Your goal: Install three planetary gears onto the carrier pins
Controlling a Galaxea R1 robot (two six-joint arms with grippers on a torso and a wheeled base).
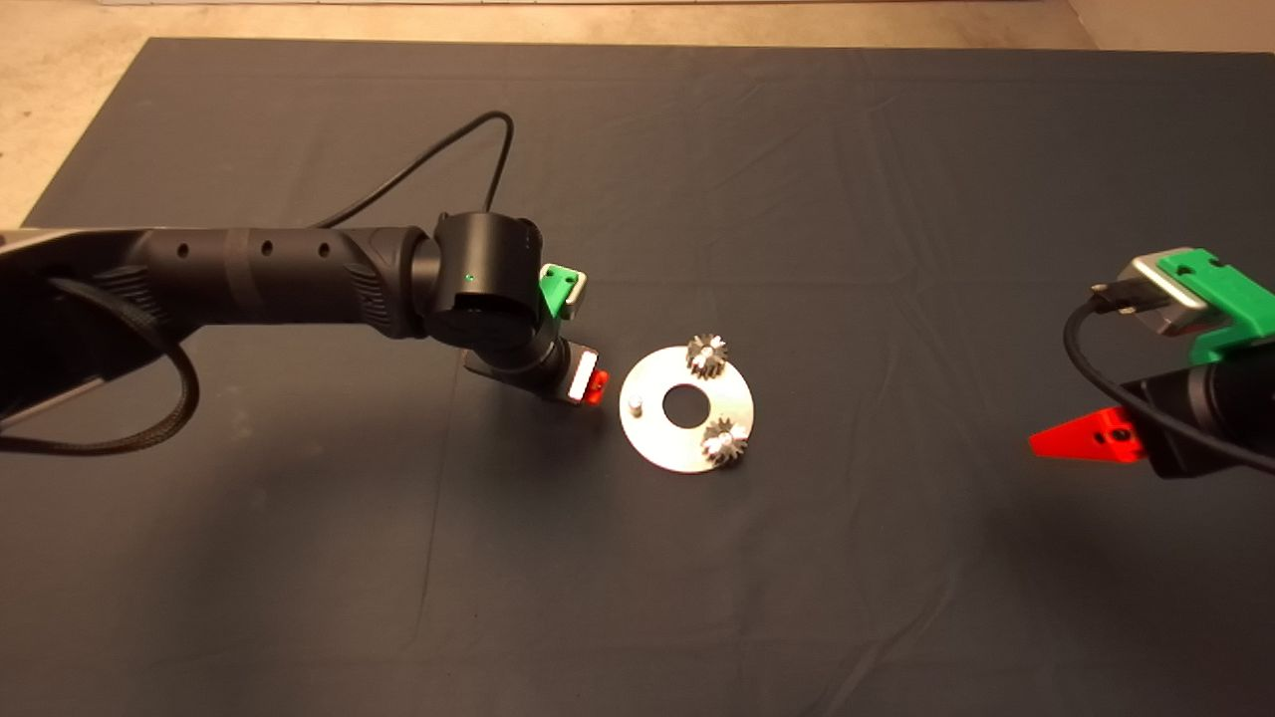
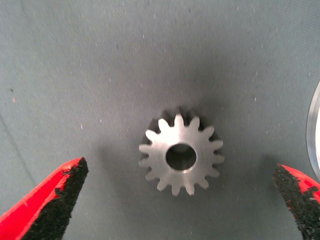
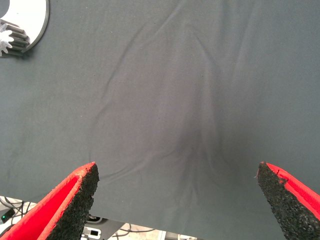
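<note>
The shiny carrier disc (image 1: 665,445) lies mid-mat. Two planetary gears sit on its pins, one at the far side (image 1: 706,356) and one at the near side (image 1: 726,441). The third pin (image 1: 634,404) on the left stands bare. My left gripper (image 1: 595,386) hovers just left of the disc, pointing down. In the left wrist view it is open (image 2: 180,167), with the third gear (image 2: 181,156) lying flat on the mat between the fingers, untouched. The disc's rim (image 2: 315,135) shows there too. My right gripper (image 1: 1081,438) waits open and empty (image 3: 176,167) at the right.
The dark mat (image 1: 637,597) covers the table. The left arm's cable (image 1: 448,149) loops over the mat behind the arm. The right wrist view shows a piece of the disc (image 3: 32,12) with one gear (image 3: 10,37), and the mat's edge with the floor beyond.
</note>
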